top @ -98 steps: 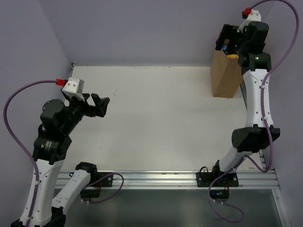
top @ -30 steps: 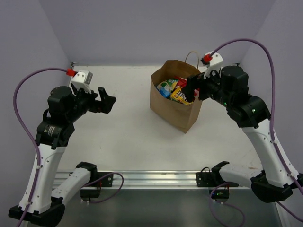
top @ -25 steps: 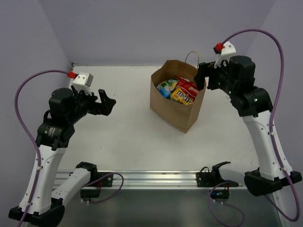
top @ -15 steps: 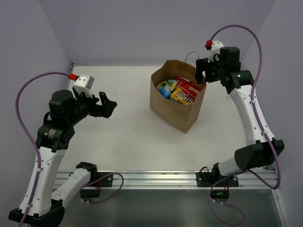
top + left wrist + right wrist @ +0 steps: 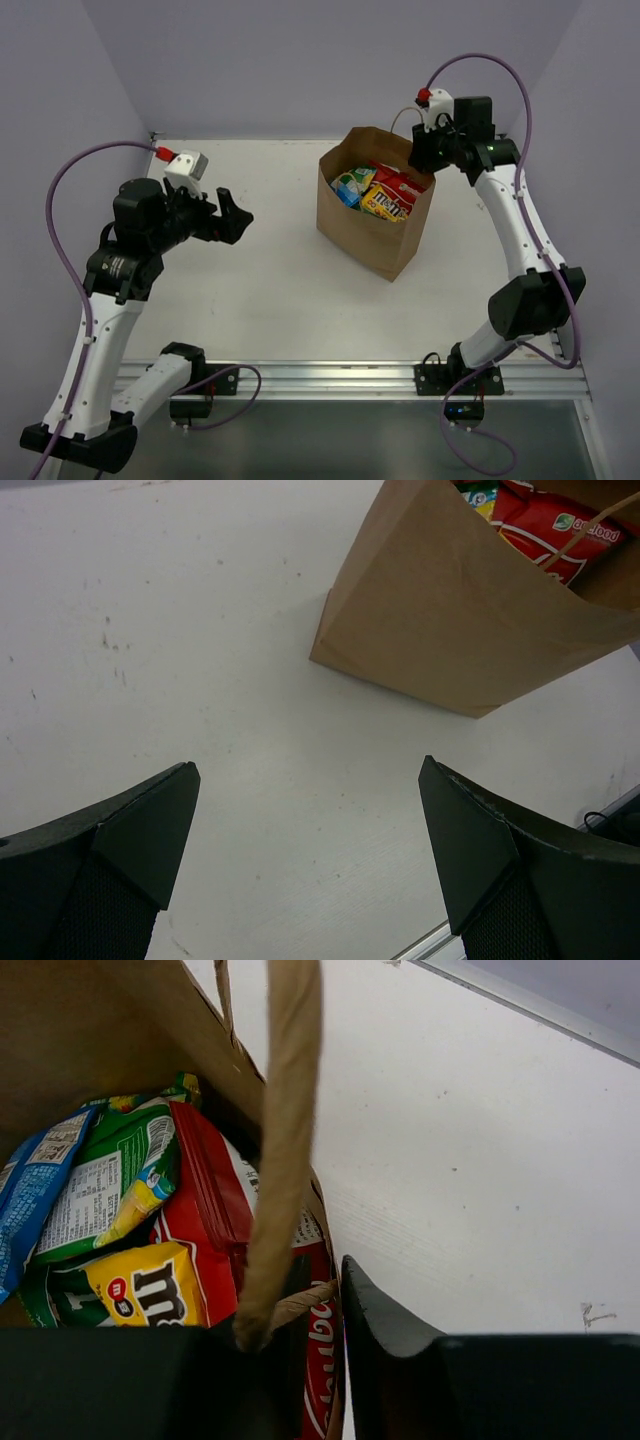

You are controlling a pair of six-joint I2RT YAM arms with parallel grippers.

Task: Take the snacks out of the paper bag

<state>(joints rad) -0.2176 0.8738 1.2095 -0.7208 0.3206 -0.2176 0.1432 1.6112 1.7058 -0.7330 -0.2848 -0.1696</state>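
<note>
The paper bag [image 5: 368, 228] stands upright and open near the middle of the table, right of centre. The snacks [image 5: 385, 195] fill it: a red packet [image 5: 205, 1210], a yellow one [image 5: 140, 1290], a green-white one [image 5: 115, 1185] and a blue one [image 5: 30, 1200]. My right gripper [image 5: 425, 155] sits at the bag's far right rim. One finger is inside and one outside, shut on the paper wall beside the twisted handle [image 5: 285, 1140]. My left gripper [image 5: 232, 215] hovers open left of the bag, holding nothing. The left wrist view shows the bag [image 5: 450, 620] ahead of its jaws.
Purple walls close in the white table [image 5: 270, 290] at the back and on both sides. An aluminium rail [image 5: 330, 378] with the arm bases runs along the near edge. Bare tabletop lies between my left gripper and the bag.
The bag came from the back right corner to the middle. My right gripper then moved down to the far rim and narrowed its jaws onto it. The left arm barely shifted.
</note>
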